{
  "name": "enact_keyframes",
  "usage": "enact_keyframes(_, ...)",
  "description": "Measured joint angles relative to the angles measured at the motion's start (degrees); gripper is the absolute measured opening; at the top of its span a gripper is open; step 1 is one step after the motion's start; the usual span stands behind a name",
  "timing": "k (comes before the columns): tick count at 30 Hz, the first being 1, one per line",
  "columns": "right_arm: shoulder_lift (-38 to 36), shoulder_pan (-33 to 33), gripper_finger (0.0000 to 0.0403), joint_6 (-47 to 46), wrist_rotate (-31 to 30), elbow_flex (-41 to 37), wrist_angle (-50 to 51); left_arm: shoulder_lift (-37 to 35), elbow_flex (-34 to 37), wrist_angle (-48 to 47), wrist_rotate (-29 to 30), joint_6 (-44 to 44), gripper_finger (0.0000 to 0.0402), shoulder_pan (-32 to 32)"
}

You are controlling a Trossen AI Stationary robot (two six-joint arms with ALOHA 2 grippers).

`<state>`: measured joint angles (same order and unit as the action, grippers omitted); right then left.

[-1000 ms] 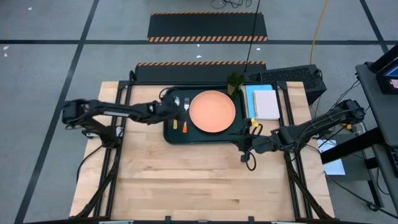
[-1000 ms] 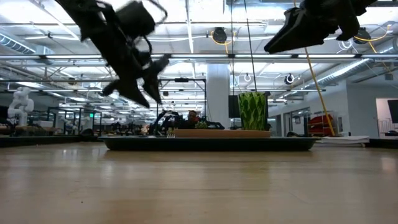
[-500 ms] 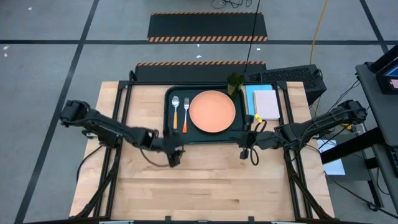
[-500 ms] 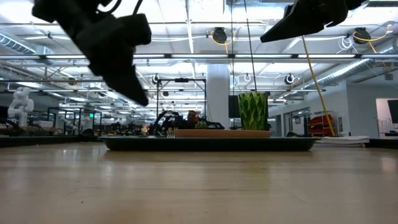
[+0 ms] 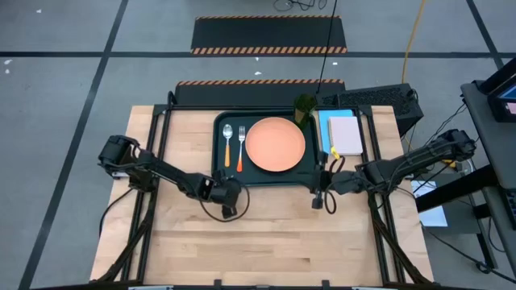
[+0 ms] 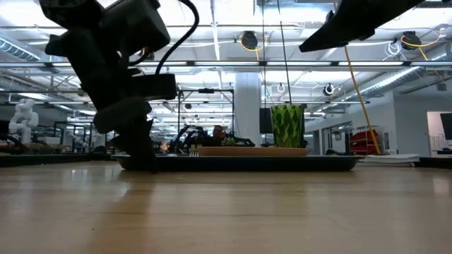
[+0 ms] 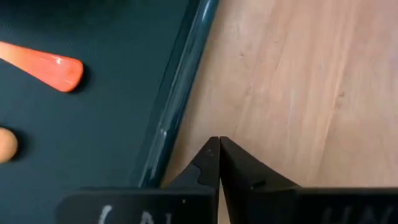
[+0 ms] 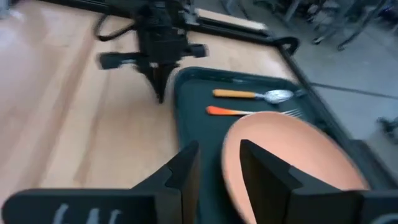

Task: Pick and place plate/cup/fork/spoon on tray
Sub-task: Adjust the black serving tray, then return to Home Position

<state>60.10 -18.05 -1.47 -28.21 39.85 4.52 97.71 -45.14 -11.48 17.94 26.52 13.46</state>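
Note:
The dark tray (image 5: pixel 219 171) lies at the table's far middle. On it sit the orange plate (image 5: pixel 275 144), the fork (image 5: pixel 241 147) and the spoon (image 5: pixel 228 143), side by side left of the plate. The green cup (image 6: pixel 287 125) stands at the tray's far right corner. My left gripper (image 5: pixel 229 209) is shut and points down just in front of the tray's near left corner. Its tips (image 7: pixel 217 143) are low over bare wood beside the rim (image 7: pixel 177 99). My right gripper (image 8: pixel 219 163) hangs open by the tray's near right corner, nothing between its fingers.
A pink-and-blue notepad (image 5: pixel 343 134) lies right of the tray, with a bulky black object (image 5: pixel 372 98) behind it. The near half of the wooden table (image 5: pixel 266 242) is bare wood.
My left gripper has left the tray's left part, where the fork and spoon lie. It has gone toward the table's near edge, come down in front of the tray's near left corner, and shut. The spoon, covered before, now shows beside the fork.

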Motion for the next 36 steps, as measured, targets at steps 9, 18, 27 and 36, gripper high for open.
enact_keyframes(9,0.00,-2.43,0.0085,-6.42,-0.13,-0.73,0.00,0.22,-0.10,-0.76,0.96,0.40,0.0009,-1.73)
enact_keyframes(18,0.00,-4.50,0.0084,-7.52,-0.21,-0.74,0.00,0.01,0.01,-3.00,4.42,2.06,0.0019,-1.82)
enact_keyframes(27,-1.20,-6.21,0.0065,-7.46,-0.52,-0.76,-0.11,-7.54,0.14,-2.41,0.38,0.36,0.0005,-0.04)
enact_keyframes(36,-6.12,-7.59,0.0005,-3.98,-0.23,-2.43,-0.18,-23.18,0.06,-2.15,3.14,-16.87,0.0010,1.14)
